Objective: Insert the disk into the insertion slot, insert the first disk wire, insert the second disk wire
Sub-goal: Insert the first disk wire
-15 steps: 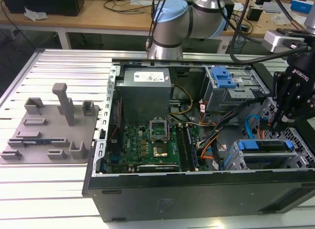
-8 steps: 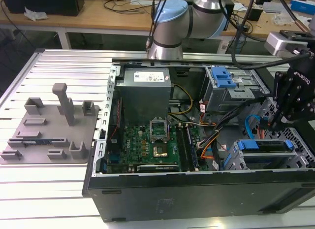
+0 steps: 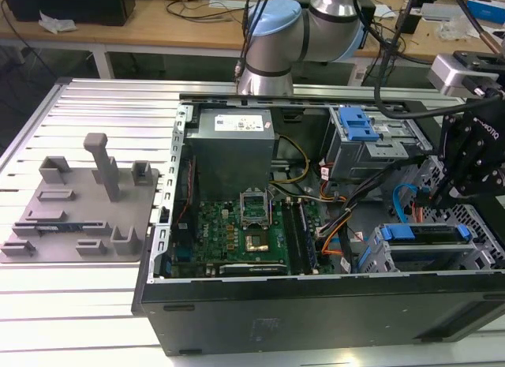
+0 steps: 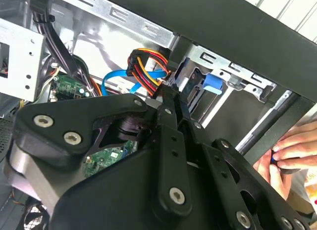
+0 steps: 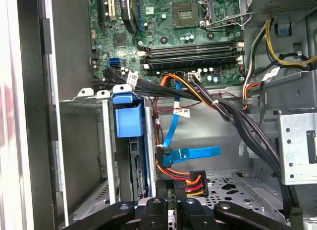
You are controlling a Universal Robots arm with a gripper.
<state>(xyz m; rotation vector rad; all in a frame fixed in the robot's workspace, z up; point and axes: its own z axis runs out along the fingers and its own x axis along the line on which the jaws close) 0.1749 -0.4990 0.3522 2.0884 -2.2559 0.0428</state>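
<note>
Sitting in one insertion slot, one disk; one blue wire beside.

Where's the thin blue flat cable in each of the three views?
Exterior view: the first disk wire loops beside the blue-latched cage, toward the exterior view's right.
Second wrist view: it curves beside the red-yellow-black wire bundle.
First wrist view: it hangs between the motherboard and that bundle.
Shared landmark: the blue carrier tab.
</note>
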